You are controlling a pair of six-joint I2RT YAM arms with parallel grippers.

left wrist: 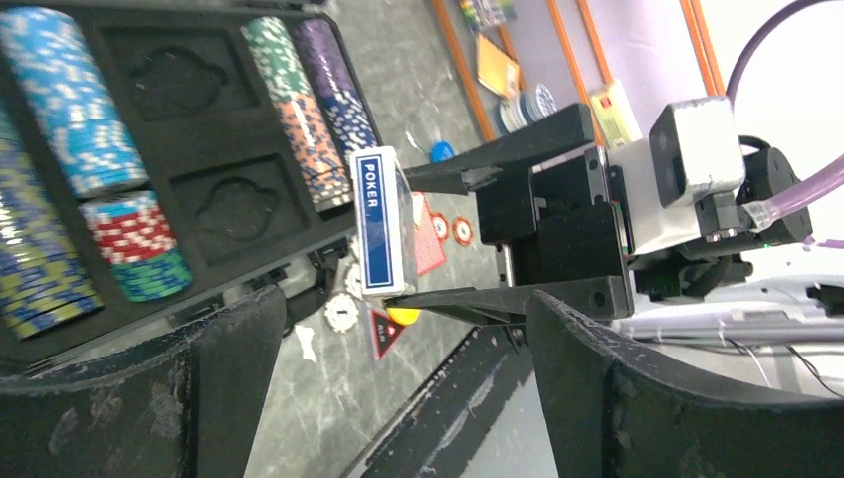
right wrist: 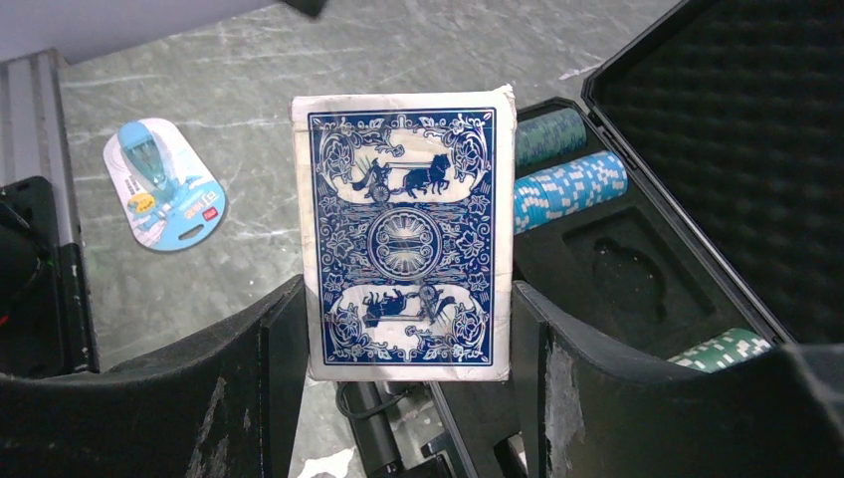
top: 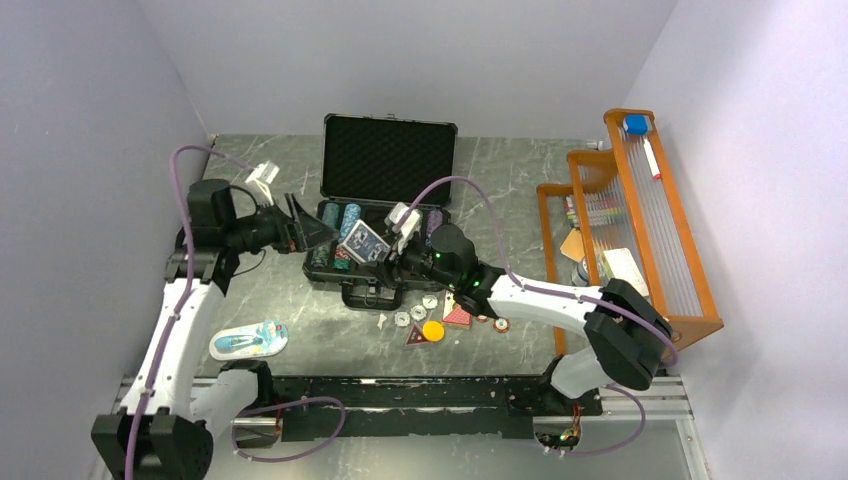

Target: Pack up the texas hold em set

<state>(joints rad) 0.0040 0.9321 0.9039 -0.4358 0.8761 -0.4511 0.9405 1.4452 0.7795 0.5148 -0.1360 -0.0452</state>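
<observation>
Right wrist view: the blue deck (right wrist: 406, 234) blocks the case's (right wrist: 697, 149) left rows. Up top, discs (top: 418, 313) too small to read, right arm (top: 540, 300) covering the case's front corner.

Blue deck (right wrist: 405, 236) with ornate white scrollwork, black case (right wrist: 717, 119), light-blue chips (right wrist: 572, 189) striped white.

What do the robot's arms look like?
The left arm and right arm have white tube-like links and chunky black joints. A purple cable loops off each one. The left gripper and right gripper are black with two scuffed fingers. Each wrist carries a white camera box.
</observation>
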